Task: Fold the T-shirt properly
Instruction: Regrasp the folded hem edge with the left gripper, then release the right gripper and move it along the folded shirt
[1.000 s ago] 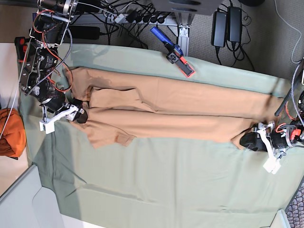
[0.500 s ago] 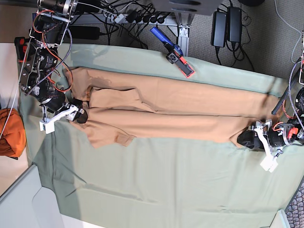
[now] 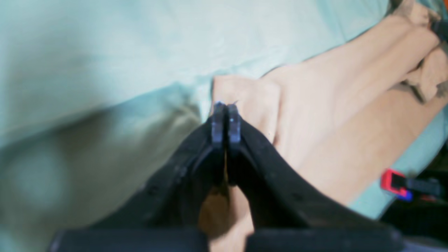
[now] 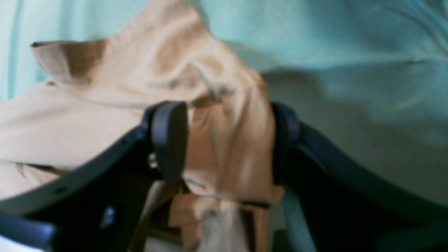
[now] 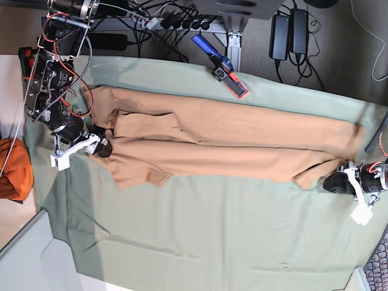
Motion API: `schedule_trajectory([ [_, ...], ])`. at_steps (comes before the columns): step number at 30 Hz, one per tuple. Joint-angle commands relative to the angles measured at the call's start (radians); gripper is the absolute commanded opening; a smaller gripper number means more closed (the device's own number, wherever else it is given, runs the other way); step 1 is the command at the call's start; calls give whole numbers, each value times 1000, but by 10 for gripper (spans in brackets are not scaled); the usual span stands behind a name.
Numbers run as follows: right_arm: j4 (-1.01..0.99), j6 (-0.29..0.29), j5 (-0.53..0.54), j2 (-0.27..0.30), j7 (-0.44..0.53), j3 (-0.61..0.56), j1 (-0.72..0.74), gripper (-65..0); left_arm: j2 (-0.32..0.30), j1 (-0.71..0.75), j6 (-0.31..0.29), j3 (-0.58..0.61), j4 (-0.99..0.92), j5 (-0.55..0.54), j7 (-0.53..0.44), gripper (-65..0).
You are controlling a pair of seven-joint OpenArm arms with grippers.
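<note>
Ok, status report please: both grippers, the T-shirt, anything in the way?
Left gripper shut at T-shirt corner. Right gripper open around bunched fabric. Blue-red tool beside shirt, not blocking.

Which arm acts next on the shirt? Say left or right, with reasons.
Right. The right tool stands open with a bunch of the shirt between the jaws, so it only needs to close. The left tool is shut at the shirt's corner.

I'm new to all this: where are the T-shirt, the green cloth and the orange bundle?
T-shirt [image 5: 242,130]: base view, middle of body.
Green cloth [image 5: 212,230]: base view, bare lower area.
Orange bundle [image 5: 17,170]: base view, its centre.
</note>
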Motion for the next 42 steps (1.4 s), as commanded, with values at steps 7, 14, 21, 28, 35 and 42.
schedule_trajectory([
  [7,17,108,31,21,9,6,16,-294,-26,-24,-18,-7,19,-133,69,-650],
  [14,17,108,31,21,9,6,16,-294,24,-21,-18,-6,19,100,-56,-405],
  [21,17,108,31,21,8,6,16,-294,44,-15,-18,-6,19,79,-3,-370],
  [28,17,108,31,21,9,6,16,-294,45,17,-18,-6,19,33,42,-370],
  [35,17,108,32,21,9,6,16,-294,45,31,-18,-6,19,34,23,-383],
  [42,17,108,32,21,10,6,17,-294,43,32,-18,-6,19,40,6,-650],
])
